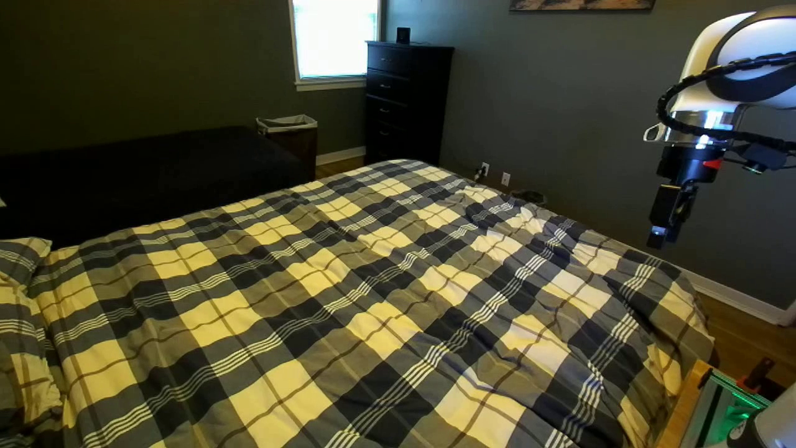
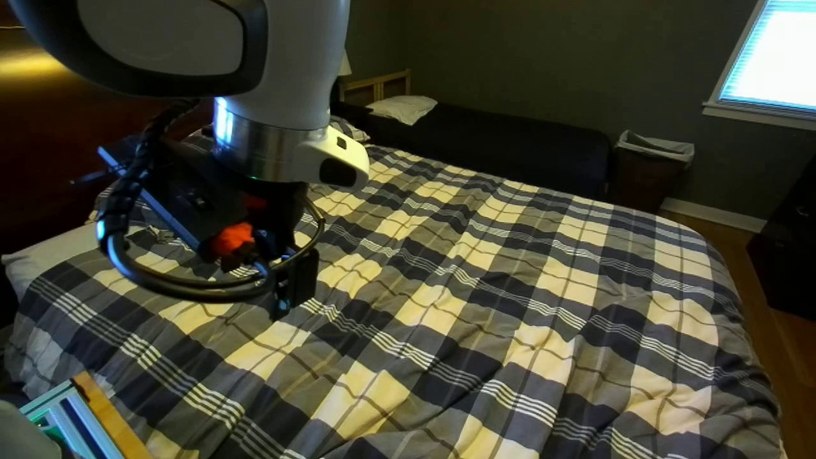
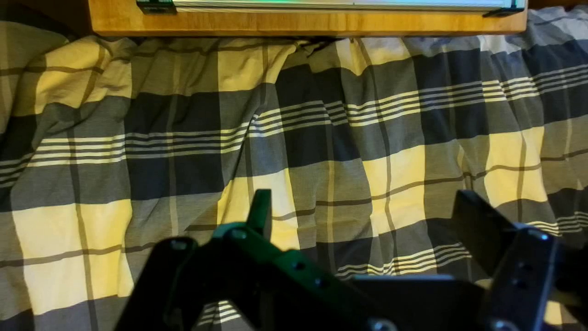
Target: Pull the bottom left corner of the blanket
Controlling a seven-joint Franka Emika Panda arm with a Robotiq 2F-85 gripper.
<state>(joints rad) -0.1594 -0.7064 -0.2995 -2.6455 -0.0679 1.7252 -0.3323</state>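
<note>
Gripper [image 3: 365, 204] was closest in the wrist view: fingers [image 3: 261, 211] spread wide, nothing held, plaid cloth showing through the gap. Arm [image 1: 721, 68] reached in, gripper pointing down; in an exterior view the tips stood clear of the fabric. Exact height, could not tell. Black cable [image 2: 191, 293] looped around the wrist. Wooden board [image 3: 312, 25] sat right by the blanket [image 3: 321, 138], metal frame [image 3: 340, 7] on it, green glow at the frame; part of the pale robot base [image 1: 774, 423] showed beside it in both exterior views. Cloth ran up to the board, puckered along there. Same blanket covered most of the bed [image 2: 54, 252] in both exterior views: black, grey, cream-yellow checks, creased all over, rougher toward the end away from the plaid pillows [image 1: 25, 367]. Bottom left corner of the blanket [image 1: 687, 326], taken as the foot-end one on the board's side, drooped over the bed's edge, gripper apart from it; actual tip hard to make out. Beyond lay a dark-covered bed [image 2: 510, 146] with a white pillow [image 2: 403, 108], and a lined hamper [image 1: 287, 127] at its end. Black dresser [image 1: 407, 99] stood in the far corner, small dark box [image 1: 403, 35] on top. Bright window [image 1: 336, 37] just beside it, plus a picture [image 1: 581, 4] on the grey wall [image 1: 547, 99], cut off by the view's top, and outlets [image 1: 505, 178] low down.
</note>
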